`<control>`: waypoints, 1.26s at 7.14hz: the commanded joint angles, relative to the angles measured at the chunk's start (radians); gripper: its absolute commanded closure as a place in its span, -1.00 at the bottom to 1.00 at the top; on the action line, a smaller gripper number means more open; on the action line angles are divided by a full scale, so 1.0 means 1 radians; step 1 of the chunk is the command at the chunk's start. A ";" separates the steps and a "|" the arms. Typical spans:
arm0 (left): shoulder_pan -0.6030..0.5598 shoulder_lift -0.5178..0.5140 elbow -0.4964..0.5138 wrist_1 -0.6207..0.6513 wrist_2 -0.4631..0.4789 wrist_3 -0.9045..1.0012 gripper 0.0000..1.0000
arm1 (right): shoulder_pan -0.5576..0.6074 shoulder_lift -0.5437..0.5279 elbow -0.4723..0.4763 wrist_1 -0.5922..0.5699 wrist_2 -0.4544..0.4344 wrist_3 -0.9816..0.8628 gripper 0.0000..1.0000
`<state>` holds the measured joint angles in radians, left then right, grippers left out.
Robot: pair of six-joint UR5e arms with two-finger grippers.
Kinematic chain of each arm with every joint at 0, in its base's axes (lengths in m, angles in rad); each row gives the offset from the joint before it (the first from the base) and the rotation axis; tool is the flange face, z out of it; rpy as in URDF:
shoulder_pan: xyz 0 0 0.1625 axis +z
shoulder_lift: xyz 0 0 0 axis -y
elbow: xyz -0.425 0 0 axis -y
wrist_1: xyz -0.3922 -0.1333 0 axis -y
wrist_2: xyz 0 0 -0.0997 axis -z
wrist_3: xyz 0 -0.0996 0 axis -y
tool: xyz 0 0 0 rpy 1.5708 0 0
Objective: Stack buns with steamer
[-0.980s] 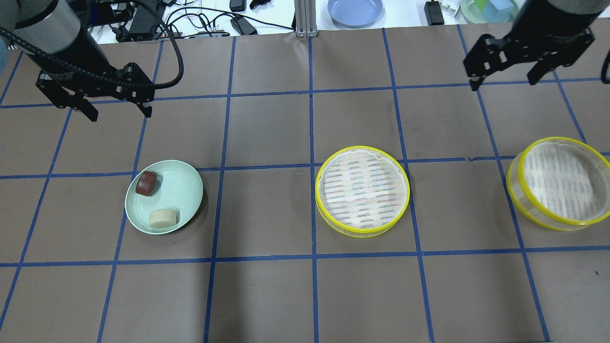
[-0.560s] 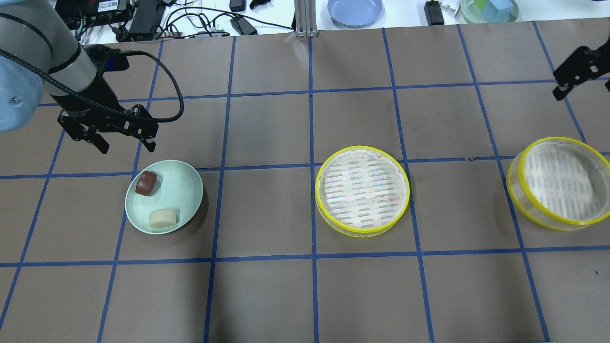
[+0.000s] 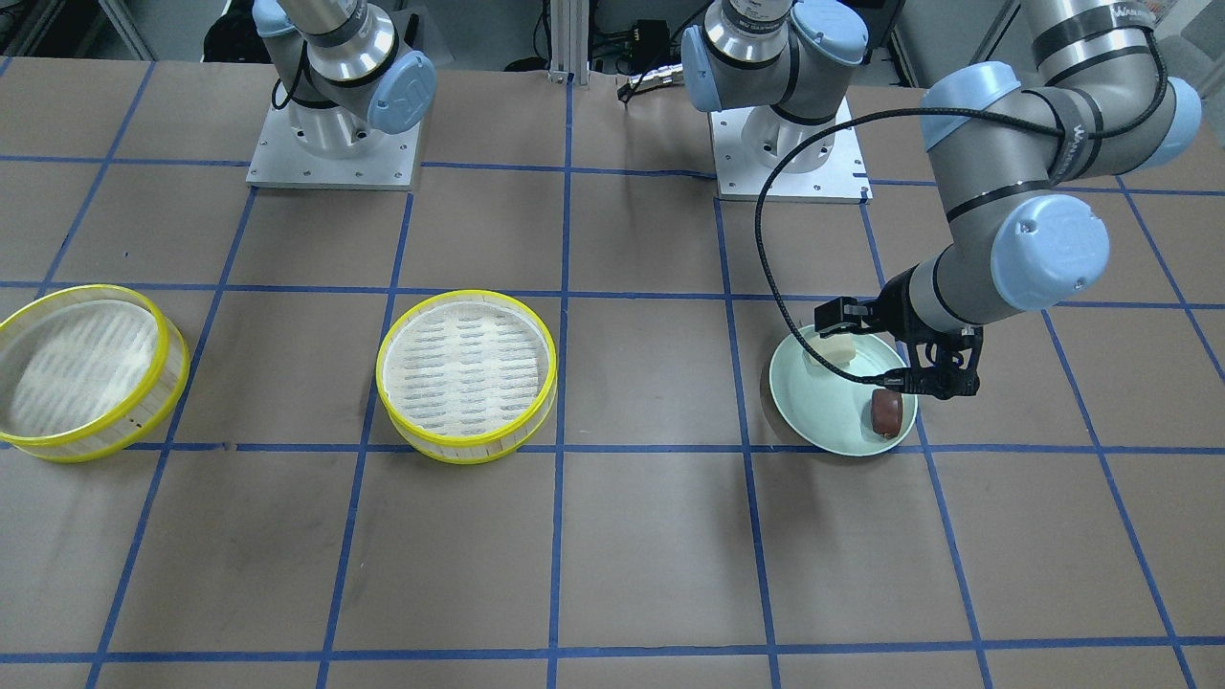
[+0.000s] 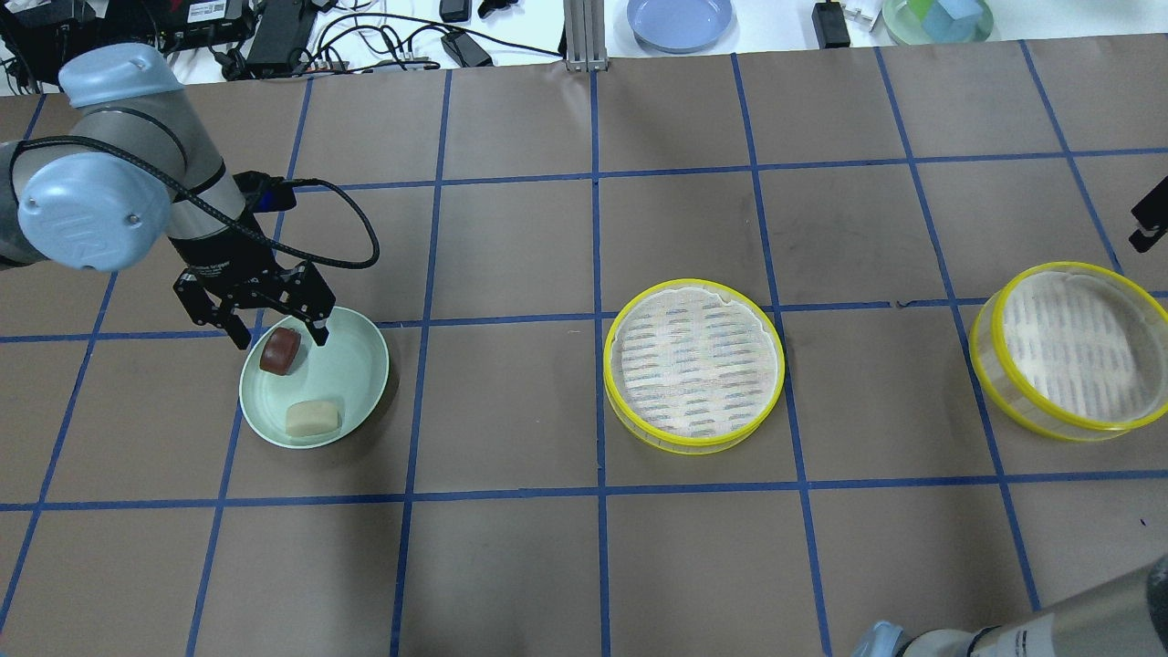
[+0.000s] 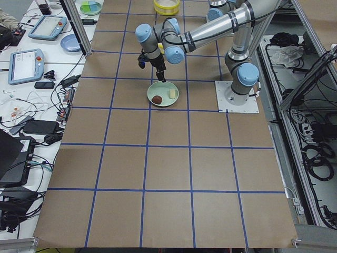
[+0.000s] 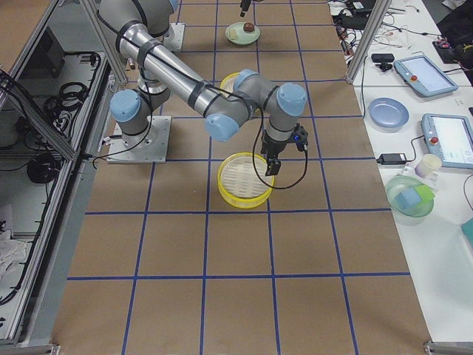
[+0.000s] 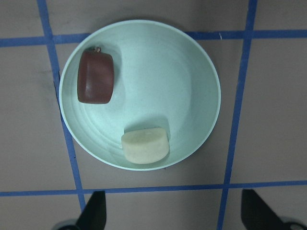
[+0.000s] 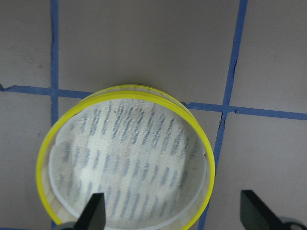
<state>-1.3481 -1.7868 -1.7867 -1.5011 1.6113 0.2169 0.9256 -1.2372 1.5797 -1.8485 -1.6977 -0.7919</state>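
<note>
A brown table gridded with blue tape, a cluttered white bench beyond.

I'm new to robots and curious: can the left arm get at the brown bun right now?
Probably yes. The left gripper hangs open well above the plate, close by the brown bun. Nothing covers the bun, and the cream bun lies apart from it, so the way down looks free.

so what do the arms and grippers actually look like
The left arm and right arm are silver-grey tubes with pale blue joint caps and black bands. The left gripper and right gripper are black, with two fingers. A black cable loops off the left wrist.
</note>
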 commanded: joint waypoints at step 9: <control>0.050 -0.195 -0.042 0.007 0.012 -0.005 -0.75 | -0.071 0.124 0.160 -0.331 0.003 -0.363 1.00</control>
<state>-1.2991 -1.9765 -1.8284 -1.4857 1.6221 0.2195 0.8591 -1.1077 1.7398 -2.1988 -1.7026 -1.1607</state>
